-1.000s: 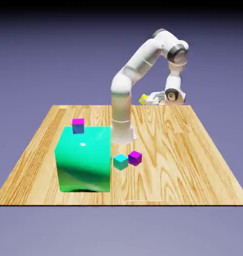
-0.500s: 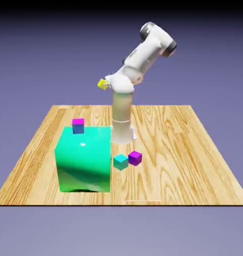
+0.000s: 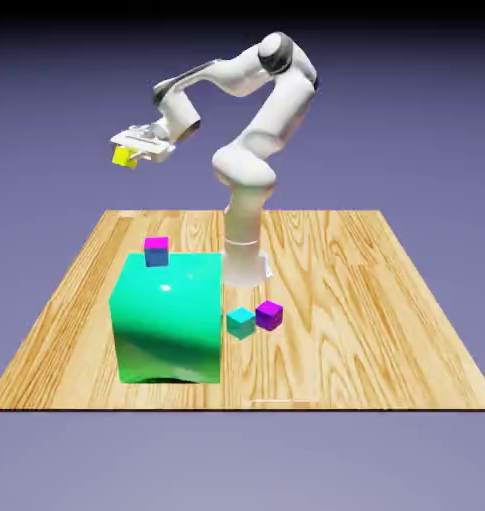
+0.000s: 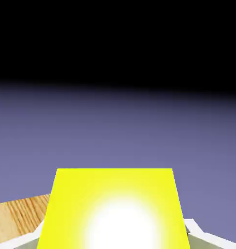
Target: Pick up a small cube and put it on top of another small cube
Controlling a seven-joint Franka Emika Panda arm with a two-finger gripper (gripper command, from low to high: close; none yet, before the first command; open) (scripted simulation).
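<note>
High above the table's far left side, my gripper (image 3: 129, 155) is shut on the tiny yellow cube (image 3: 124, 157). In the hand view that yellow cube (image 4: 112, 209) fills the bottom between the finger tips, with backdrop beyond it. One small cube sits on the big green cube (image 3: 168, 317), with a magenta top face and a blue front face, at its back left corner. The gripper hangs well above this small cube and a little toward the exterior view's left.
A cyan cube (image 3: 241, 322) and a purple cube (image 3: 269, 315) lie side by side on the wooden table (image 3: 366, 299) just right of the green cube. The arm's base column (image 3: 243, 240) stands behind them. A strip of table (image 4: 18, 219) shows at the hand view's lower left.
The arm has swung from the exterior view's right to its left, carrying the yellow cube across and higher, from the far right edge to above the far left side.
</note>
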